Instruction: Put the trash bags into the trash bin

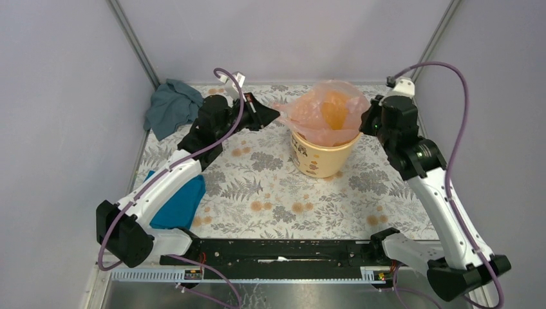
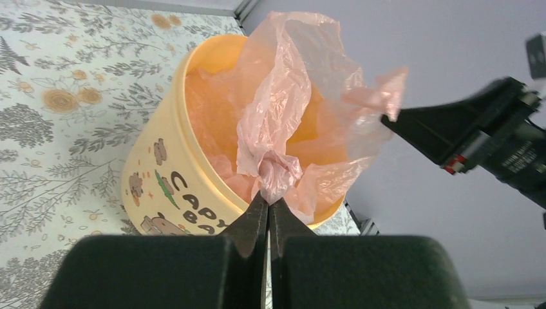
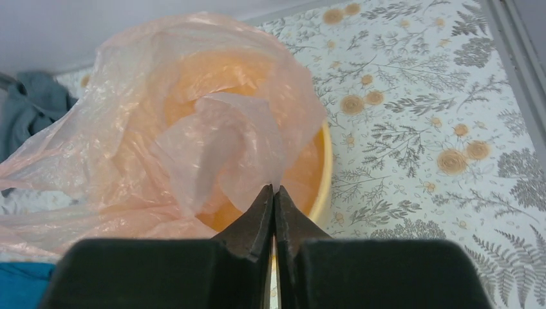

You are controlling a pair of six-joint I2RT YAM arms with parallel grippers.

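The trash bag [image 1: 322, 111], thin pale-pink film, is spread over the mouth of the trash bin [image 1: 320, 158], a yellow bucket with a cream printed side, at the back middle of the table. Part of the film hangs inside the bin [image 2: 193, 161]. My left gripper [image 1: 275, 114] is shut on the bag's left edge [image 2: 277, 170], just outside the rim. My right gripper [image 1: 365, 122] is shut on the bag's right edge [image 3: 244, 148], over the bin's rim [image 3: 325, 174]. The bag is stretched between the two grippers.
A grey-blue cloth [image 1: 170, 106] lies crumpled at the back left corner. A bright blue cloth [image 1: 183, 203] lies at the left under my left arm. Metal frame posts stand at both back corners. The table wears a floral cover [image 1: 270, 193].
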